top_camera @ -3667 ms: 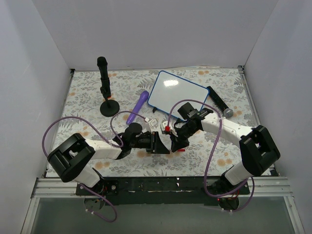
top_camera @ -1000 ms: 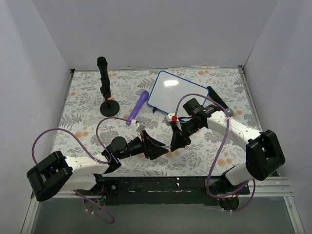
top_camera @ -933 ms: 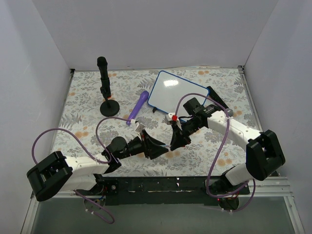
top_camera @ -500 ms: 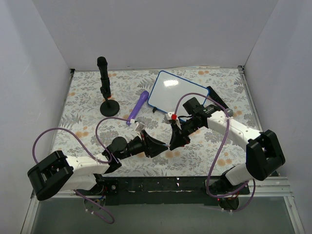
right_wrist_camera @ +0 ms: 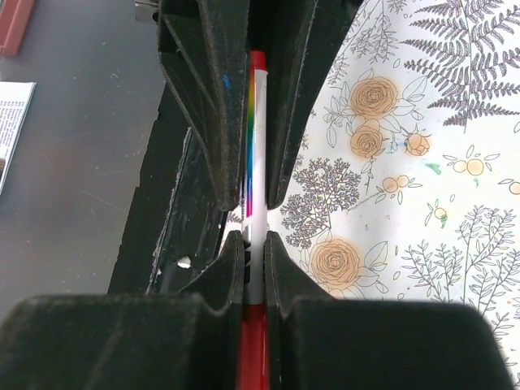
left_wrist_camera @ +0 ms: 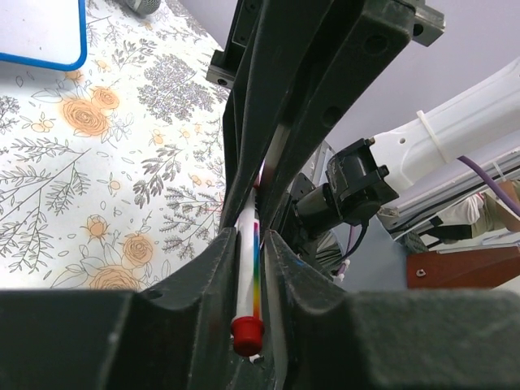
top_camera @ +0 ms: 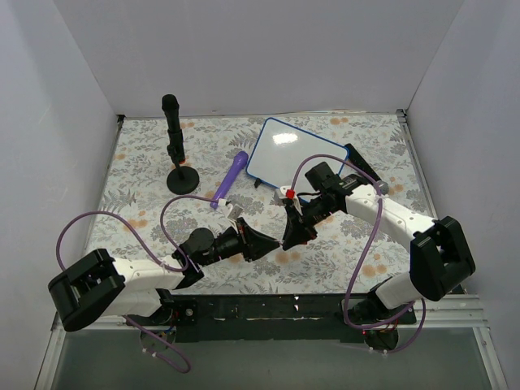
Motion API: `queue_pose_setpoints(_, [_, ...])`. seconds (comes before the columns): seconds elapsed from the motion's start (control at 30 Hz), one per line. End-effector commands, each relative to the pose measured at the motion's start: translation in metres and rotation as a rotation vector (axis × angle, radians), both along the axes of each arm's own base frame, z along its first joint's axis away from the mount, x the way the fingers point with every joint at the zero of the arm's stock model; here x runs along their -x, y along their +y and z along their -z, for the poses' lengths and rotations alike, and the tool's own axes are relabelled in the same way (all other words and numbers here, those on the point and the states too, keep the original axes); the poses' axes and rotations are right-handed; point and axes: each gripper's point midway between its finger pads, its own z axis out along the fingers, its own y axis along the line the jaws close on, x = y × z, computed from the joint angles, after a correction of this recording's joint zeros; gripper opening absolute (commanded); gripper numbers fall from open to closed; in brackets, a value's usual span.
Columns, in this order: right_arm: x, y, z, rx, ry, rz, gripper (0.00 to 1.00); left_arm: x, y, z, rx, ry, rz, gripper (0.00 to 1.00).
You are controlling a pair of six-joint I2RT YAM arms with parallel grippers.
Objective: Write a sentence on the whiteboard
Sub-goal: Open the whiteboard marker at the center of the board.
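1. Compared with a second ago, the left gripper point(top_camera: 264, 242) is being shown with its jaws drawn in slightly, clamped on the marker point(left_wrist_camera: 246, 280) near its red end.
2. Opposite it, the right gripper point(top_camera: 292, 231) is being held tight on another part of the same marker, at lower centre of the top view.
3. Handling is being judged thus: the marker is light, stiff and smooth-barrelled, so slipping is being risked, and the barrel's middle is being favoured for the writing grip.
4. Further out, the whiteboard point(top_camera: 294, 153) is lying blank at upper centre-right, well apart from both grippers. Because it is glossy and light, sliding under pen pressure is being expected.
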Motion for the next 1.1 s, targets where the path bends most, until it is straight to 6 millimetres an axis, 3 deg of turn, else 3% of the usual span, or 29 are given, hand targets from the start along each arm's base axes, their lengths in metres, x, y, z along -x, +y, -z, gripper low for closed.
queue_pose_setpoints(0.0, [-0.003, 0.005, -0.008, -0.038, -0.011, -0.004, 0.01, 0.001, 0.0, -0.019, 0.05, -0.04, -0.005, 0.23])
queue_pose_setpoints(0.07, [-0.003, 0.005, -0.008, -0.039, -0.01, -0.004, 0.01, 0.001, 0.0, -0.02, 0.054, -0.036, -0.007, 0.27])
queue_pose_setpoints(0.23, [-0.004, 0.006, -0.008, -0.039, -0.01, -0.004, 0.01, 0.0, -0.003, -0.019, 0.055, -0.031, 0.0, 0.23])
queue_pose_setpoints(0.5, [-0.002, 0.005, -0.006, -0.036, -0.006, -0.005, 0.02, -0.005, 0.003, -0.022, 0.079, -0.018, -0.047, 0.0])
queue_pose_setpoints(0.57, [-0.001, 0.004, -0.006, -0.036, -0.007, -0.007, 0.08, -0.006, 0.005, -0.022, 0.084, -0.008, -0.062, 0.0])
queue_pose_setpoints(0.6, [-0.001, 0.004, -0.006, -0.038, -0.012, -0.011, 0.29, -0.007, 0.007, -0.021, 0.084, -0.005, -0.072, 0.0])
queue_pose_setpoints(0.73, [-0.008, -0.005, -0.015, -0.029, -0.073, -0.008, 0.53, -0.006, 0.014, -0.018, 0.058, -0.02, -0.088, 0.0])
queue_pose_setpoints(0.77, [-0.019, -0.01, -0.022, -0.039, -0.097, 0.019, 0.55, -0.005, 0.017, -0.015, 0.045, -0.026, -0.091, 0.0])
queue_pose_setpoints(0.83, [-0.021, -0.02, -0.032, -0.069, -0.129, 0.035, 0.57, -0.002, 0.023, -0.004, 0.008, -0.024, -0.097, 0.0])
queue_pose_setpoints(1.07, [-0.012, -0.032, -0.025, -0.092, -0.158, 0.045, 0.59, 0.004, 0.033, -0.011, 0.04, -0.016, -0.103, 0.0])
